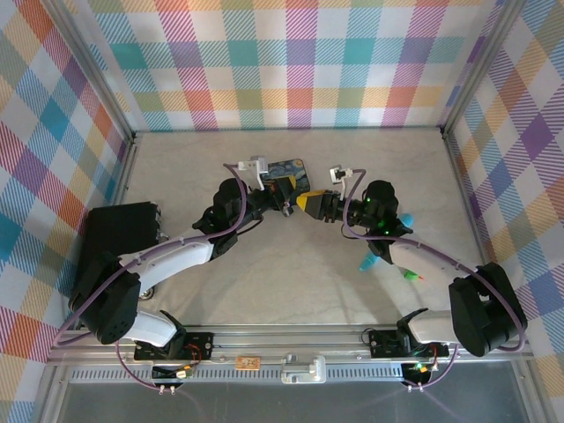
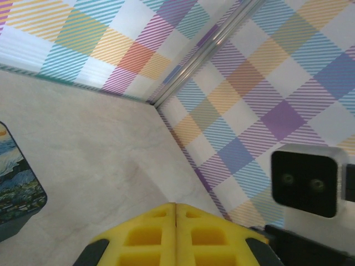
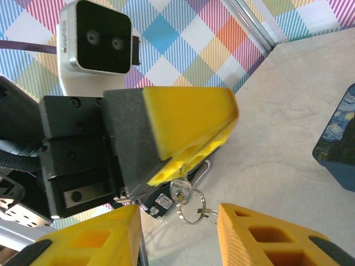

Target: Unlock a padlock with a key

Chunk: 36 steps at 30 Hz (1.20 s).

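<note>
Hanging between the right fingers (image 3: 260,238) — spread apart — is the key (image 3: 181,193).

Padlock (image 3: 160,203) is mostly buried under the left gripper (image 3: 228,124), near the tin (image 3: 339,143). The tin itself gets chopped off at the edge, and the key (image 3: 181,192) is big enough to make out.

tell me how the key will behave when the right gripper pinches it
Likely floppy: the key hangs on a ring beside the padlock under the left gripper, so it may swing. Thin, smooth metal could slip from the right gripper.
</note>
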Available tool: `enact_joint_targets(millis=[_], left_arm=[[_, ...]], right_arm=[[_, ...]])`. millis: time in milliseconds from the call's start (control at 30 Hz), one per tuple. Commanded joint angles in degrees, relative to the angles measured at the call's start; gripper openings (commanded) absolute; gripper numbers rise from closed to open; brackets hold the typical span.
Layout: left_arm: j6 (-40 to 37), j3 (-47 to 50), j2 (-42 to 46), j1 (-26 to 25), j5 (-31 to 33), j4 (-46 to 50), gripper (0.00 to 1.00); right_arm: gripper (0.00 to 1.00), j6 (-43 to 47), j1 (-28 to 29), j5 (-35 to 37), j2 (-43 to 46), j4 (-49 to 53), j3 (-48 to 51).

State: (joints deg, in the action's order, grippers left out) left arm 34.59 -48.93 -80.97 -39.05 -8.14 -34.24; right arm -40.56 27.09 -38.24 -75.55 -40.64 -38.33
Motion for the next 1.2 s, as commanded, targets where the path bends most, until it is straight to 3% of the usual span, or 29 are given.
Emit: enact_joint_targets(millis=[0,300,467,633,800,967,1033,1167], left_arm=[[1.7,1.2,1.9,-1.1,-1.1,-4.8,0.00],[2.7,2.0,1.0,-1.8,-0.7,-8.1,0.00],[3.7,2.3,0.6,-2.1,-0.7,-9.4,0.00],[4.2,2.6,0.7,-2.7,-0.8,-10.1,0.00],[4.2,3.0,0.9,-3.0,-0.6,-10.2,0.00],[4.9,3.4,1.4,-3.0,-0.5,-10.4,0.01],[4.9,3.4,2.6,-2.9,-0.1,-8.7,0.18],[5.2,4.1,6.8,-1.0,-0.5,-3.4,0.62]], right_arm=[[0.40,-1.4,0.7,-1.3,-1.3,-4.7,-0.2],[0.39,-2.1,2.3,-1.2,-3.1,-5.6,-1.4],[0.34,-3.0,2.4,-1.2,-4.5,-7.0,-2.1],[0.18,-3.5,2.4,-2.3,-6.1,-7.9,-2.9],[0.14,-3.9,2.4,-2.5,-6.2,-8.1,-3.1],[0.00,-2.1,2.3,-3.2,-6.1,-5.0,-4.0],[0.00,0.2,2.2,-3.2,-5.1,-1.8,-4.2],[0.00,6.3,1.2,-3.3,-2.3,7.9,-5.1]])
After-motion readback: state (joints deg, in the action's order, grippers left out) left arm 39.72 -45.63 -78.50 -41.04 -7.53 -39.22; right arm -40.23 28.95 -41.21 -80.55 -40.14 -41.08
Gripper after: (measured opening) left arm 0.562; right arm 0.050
